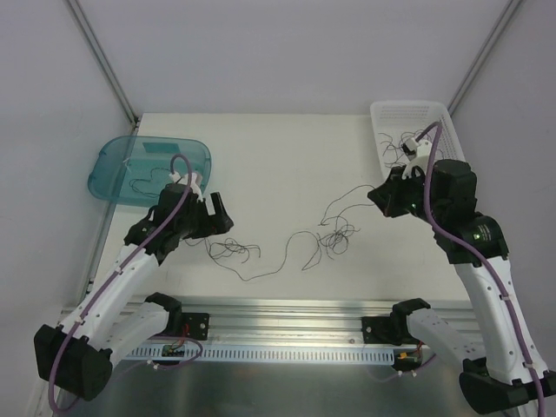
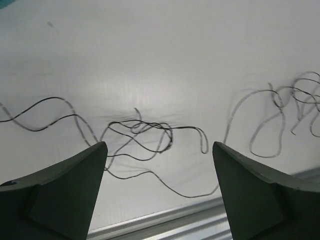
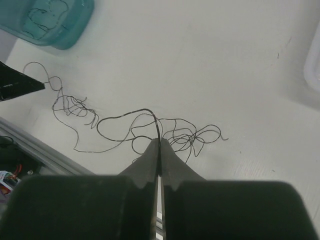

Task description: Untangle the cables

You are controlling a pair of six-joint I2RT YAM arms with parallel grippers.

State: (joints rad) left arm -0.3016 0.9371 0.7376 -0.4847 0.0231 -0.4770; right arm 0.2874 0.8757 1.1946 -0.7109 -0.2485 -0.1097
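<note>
The cables [image 1: 334, 236] are lying in loose dark loops on the table [image 1: 278, 156], toward its near edge. One knotted clump is sitting closer to the right side and a smaller one closer to the left, with a long thin strand trailing between them.

The right pincer [image 1: 379, 196] is hovering over the right half of the table, between the bigger clump and the far right corner. In the right wrist view this pincer [image 3: 159, 142] is pressing its fingers together on a single strand, which is arching out from the tips and running down into the clump of cables [image 3: 185, 134].

The left pincer [image 1: 219, 211] is hanging over the left half of the table, just beyond the smaller clump. In the left wrist view it [image 2: 159, 145] is standing wide apart and gripping nothing, with the cables [image 2: 145, 132] lying on the table below the gap.

More strands are resting inside the teal tray [image 1: 104, 174] at the far left corner, and others are lying in the white basket [image 1: 408, 106] at the far right corner.
</note>
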